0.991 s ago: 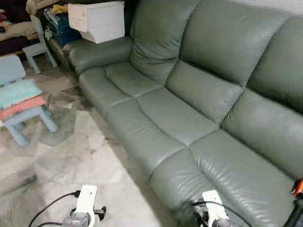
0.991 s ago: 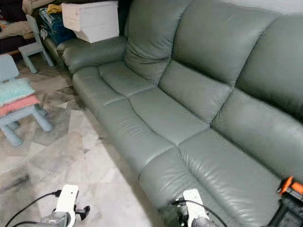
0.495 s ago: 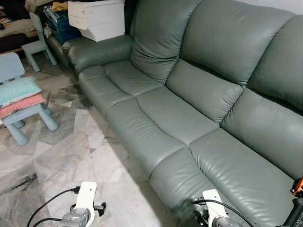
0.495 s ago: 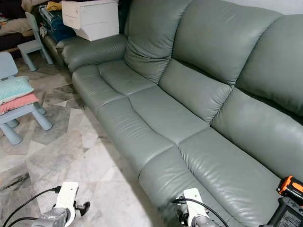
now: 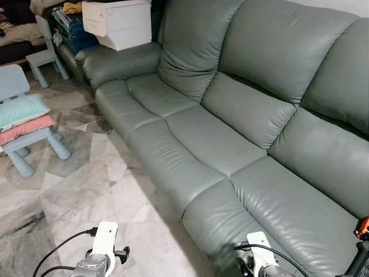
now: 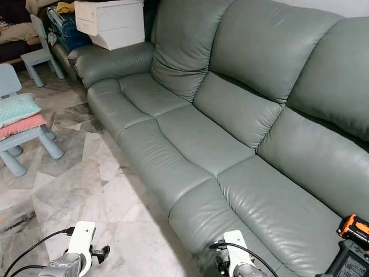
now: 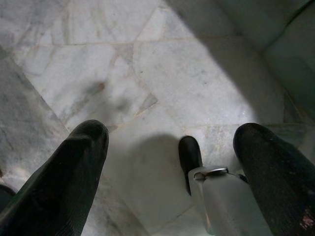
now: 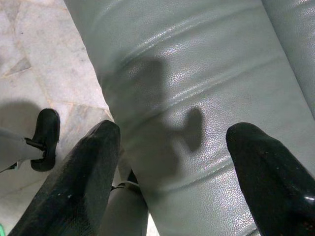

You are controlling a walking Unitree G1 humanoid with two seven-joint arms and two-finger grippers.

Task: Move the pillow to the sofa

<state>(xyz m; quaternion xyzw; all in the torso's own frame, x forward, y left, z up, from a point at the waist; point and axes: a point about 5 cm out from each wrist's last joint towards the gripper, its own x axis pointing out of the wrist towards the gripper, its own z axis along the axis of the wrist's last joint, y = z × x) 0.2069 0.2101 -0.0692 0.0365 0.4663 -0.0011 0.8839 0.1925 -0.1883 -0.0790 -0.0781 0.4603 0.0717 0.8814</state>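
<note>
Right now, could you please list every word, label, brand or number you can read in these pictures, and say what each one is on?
None: no text can be read in any view.
The white storage box on the sofa armrest shows plain sides.
The black and orange device at the sofa's near end has pale marks, too small and blurred to read.
</note>
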